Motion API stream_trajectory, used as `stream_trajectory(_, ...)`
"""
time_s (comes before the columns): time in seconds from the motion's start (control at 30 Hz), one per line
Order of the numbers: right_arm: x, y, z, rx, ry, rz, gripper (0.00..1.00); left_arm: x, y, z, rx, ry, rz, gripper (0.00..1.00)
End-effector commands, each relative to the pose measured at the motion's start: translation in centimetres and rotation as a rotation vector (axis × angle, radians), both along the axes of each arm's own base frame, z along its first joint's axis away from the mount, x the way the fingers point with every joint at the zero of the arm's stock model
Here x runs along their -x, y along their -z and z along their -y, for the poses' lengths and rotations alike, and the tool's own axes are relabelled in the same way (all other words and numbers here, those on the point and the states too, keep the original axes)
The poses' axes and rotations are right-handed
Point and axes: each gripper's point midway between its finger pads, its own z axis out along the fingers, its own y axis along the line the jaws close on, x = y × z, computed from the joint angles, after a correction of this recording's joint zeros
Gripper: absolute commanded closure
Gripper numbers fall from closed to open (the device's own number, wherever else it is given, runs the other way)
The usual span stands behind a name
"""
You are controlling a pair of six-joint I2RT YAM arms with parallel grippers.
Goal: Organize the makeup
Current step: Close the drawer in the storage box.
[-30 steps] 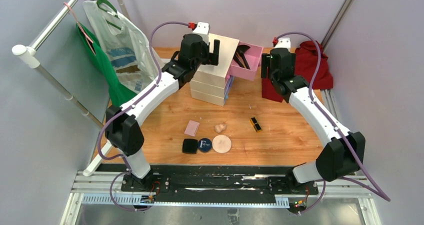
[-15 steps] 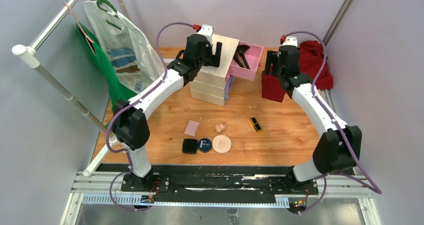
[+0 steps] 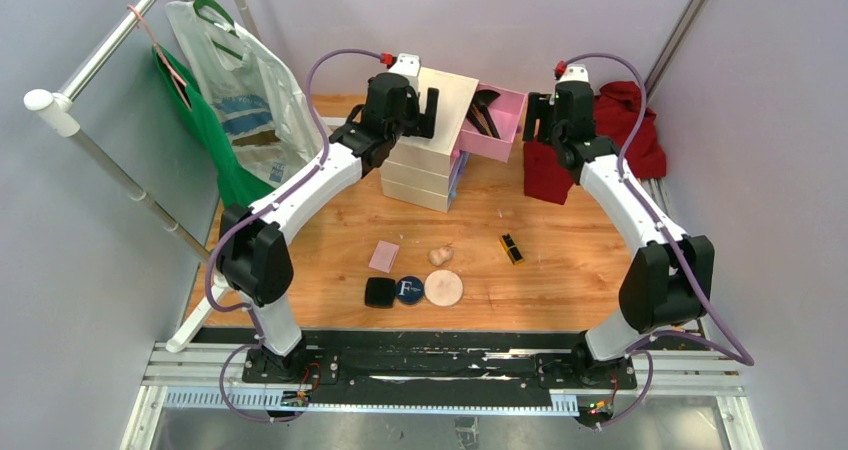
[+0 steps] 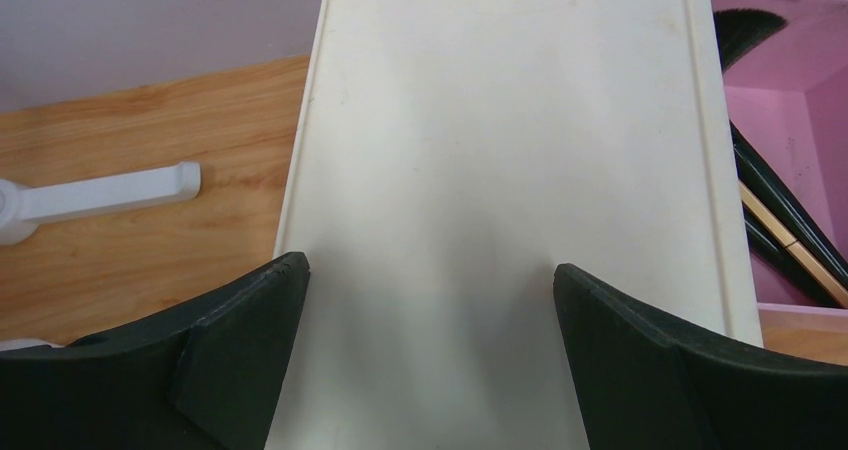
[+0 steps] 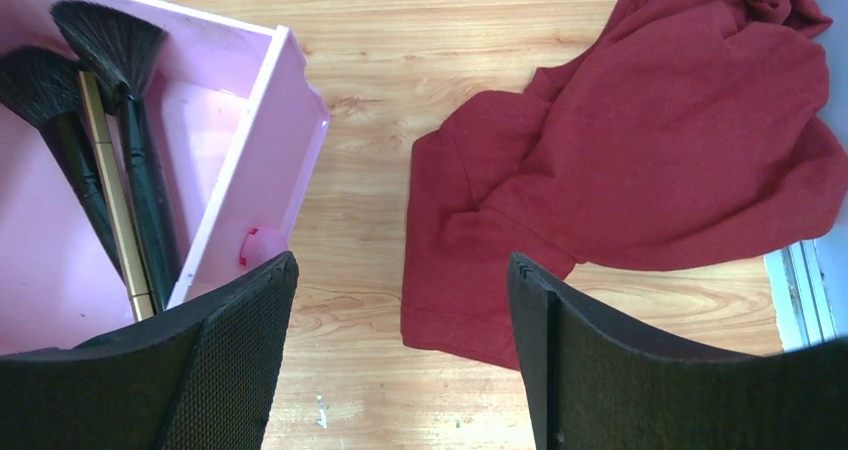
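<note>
Loose makeup lies on the near table: a pink square (image 3: 383, 256), a beige sponge (image 3: 440, 255), a black-gold lipstick (image 3: 512, 249), a black square compact (image 3: 379, 292), a round navy compact (image 3: 408, 290) and a beige puff (image 3: 443, 288). Black brushes and a pencil (image 3: 485, 112) lie in the open pink drawer (image 3: 490, 150) of the cream chest (image 3: 455, 95). My left gripper (image 3: 428, 105) is open and empty above the chest top (image 4: 500, 170). My right gripper (image 3: 540, 122) is open and empty just right of the drawer (image 5: 290, 120), over the red cloth's edge. The brushes also show in the right wrist view (image 5: 110, 40).
A red cloth (image 3: 625, 120) lies at the back right, partly under my right gripper, and shows in the right wrist view (image 5: 650, 140). White and green bags (image 3: 240, 90) hang on a rack at the left. Grey walls stand close behind the chest.
My right gripper has moved toward the back of the table, ending beside the pink drawer. My left gripper stays above the chest top, shifted slightly. The makeup has not moved.
</note>
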Motion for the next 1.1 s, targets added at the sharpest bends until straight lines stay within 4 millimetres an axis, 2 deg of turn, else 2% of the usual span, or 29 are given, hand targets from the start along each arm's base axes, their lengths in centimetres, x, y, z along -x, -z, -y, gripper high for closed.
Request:
stream_trajectory(0.0, -1.1, -1.9, -0.1, -0.024, -0.013, 0.044, 0.24, 0.6, 0.7, -1.1, -0.012, -0.019, -0.040, 0.02)
stream_trajectory(0.37, -3.3, -1.5, -4.2, -0.131, -0.184, 0.043, 0.24, 0.6, 2.1, -0.6, 0.007, -0.005, -0.071, 0.02)
stream_trajectory(0.47, -3.4, -1.6, -4.4, -0.139, -0.189, 0.046, 0.24, 0.6, 2.0, -0.6, 0.006, -0.006, -0.069, 0.02)
stream_trajectory(0.6, -3.3, -1.7, -4.3, -0.132, -0.194, 0.050, 0.24, 0.5, 1.3, -0.7, 0.008, -0.013, -0.057, 0.02)
stream_trajectory(0.7, -3.3, -1.7, -4.4, -0.132, -0.199, 0.050, 0.24, 0.2, -0.2, -1.2, 0.008, -0.037, -0.037, 0.02)
stream_trajectory(0.9, -3.4, -1.9, -4.5, -0.133, -0.204, 0.048, 0.24, -1.0, -3.1, -4.8, 0.030, -0.144, -0.015, 0.02)
stream_trajectory(0.97, -3.4, -1.8, -4.5, -0.133, -0.206, 0.045, 0.24, -1.4, -3.4, -6.4, 0.044, -0.194, -0.013, 0.02)
stream_trajectory(1.07, -3.4, -1.5, -4.6, -0.135, -0.207, 0.038, 0.24, -1.9, -2.9, -8.9, 0.059, -0.277, -0.017, 0.02)
